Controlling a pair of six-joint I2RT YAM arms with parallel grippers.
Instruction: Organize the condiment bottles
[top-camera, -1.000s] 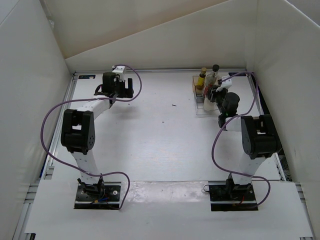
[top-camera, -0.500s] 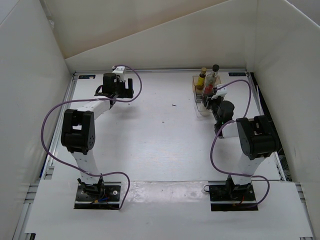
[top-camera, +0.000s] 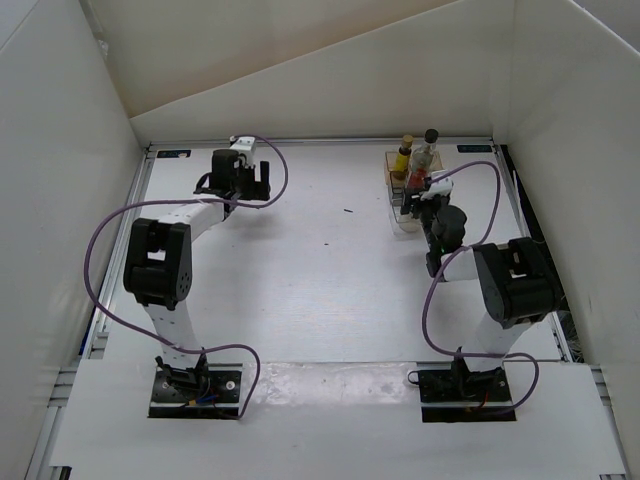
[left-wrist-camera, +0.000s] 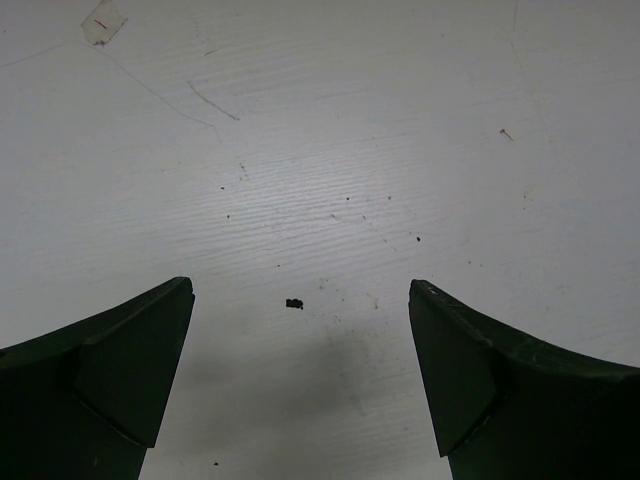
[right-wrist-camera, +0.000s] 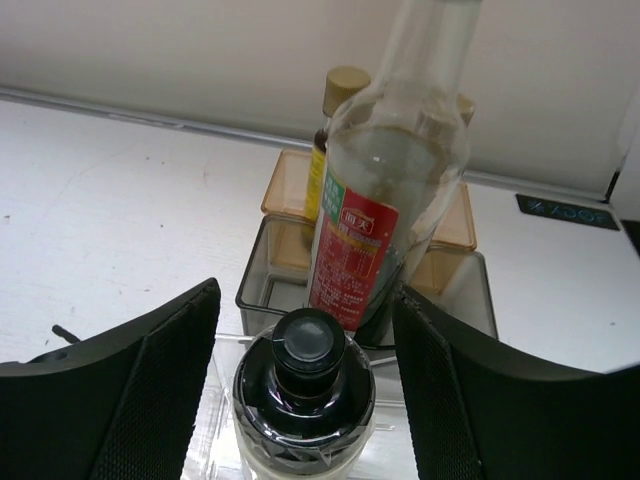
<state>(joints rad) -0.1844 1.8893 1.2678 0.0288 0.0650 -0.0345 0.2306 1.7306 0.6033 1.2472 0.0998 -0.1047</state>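
Observation:
In the right wrist view a squat black-capped jar (right-wrist-camera: 305, 385) stands in the clear front compartment of the rack (right-wrist-camera: 262, 270). My right gripper (right-wrist-camera: 307, 292) is open, with a finger on each side of the jar and a gap to both. Behind the jar a tall clear bottle (right-wrist-camera: 385, 200) with a red label stands in the grey compartment. A yellow-capped bottle (right-wrist-camera: 335, 110) stands further back in the amber part. From above, the right gripper (top-camera: 420, 200) sits at the rack's near end. The left gripper (top-camera: 245, 185) hangs open over bare table (left-wrist-camera: 300, 150), holding nothing.
The rack (top-camera: 400, 200) lies at the table's far right, close to the right wall (top-camera: 560, 150). The tall bottle (top-camera: 424, 155) and a yellow bottle (top-camera: 404, 152) rise from its far end. Purple cables loop off both arms. A small black speck (left-wrist-camera: 294, 303) lies under the left gripper.
The right gripper has gone from shut to open and has let go of the black-capped jar, which now stands in the rack. The left gripper has shifted slightly to the right.

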